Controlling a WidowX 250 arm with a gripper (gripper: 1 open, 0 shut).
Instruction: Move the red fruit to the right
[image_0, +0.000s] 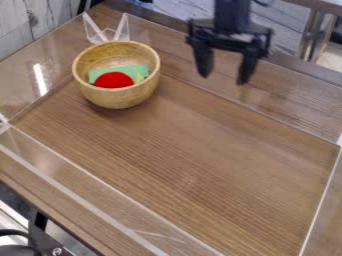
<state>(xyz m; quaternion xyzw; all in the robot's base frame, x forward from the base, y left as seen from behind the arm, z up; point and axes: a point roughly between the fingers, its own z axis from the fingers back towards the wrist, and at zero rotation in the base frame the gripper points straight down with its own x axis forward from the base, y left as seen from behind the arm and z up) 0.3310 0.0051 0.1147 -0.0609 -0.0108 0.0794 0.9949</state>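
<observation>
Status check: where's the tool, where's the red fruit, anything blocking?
Tool open, empty, hanging right of the wooden bowl. Red fruit sits in the bowl beside a green object. Nothing between tool and bowl.

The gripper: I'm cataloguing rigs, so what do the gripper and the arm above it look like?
The gripper is all black: a wide crossbar-shaped body with two slim, straight fingers hanging from its ends. Above it rises a dark, roughly cylindrical wrist section that runs out of the top of the picture. No markings or labels can be made out at this size, but part of a loose cable shows beside the arm.
</observation>
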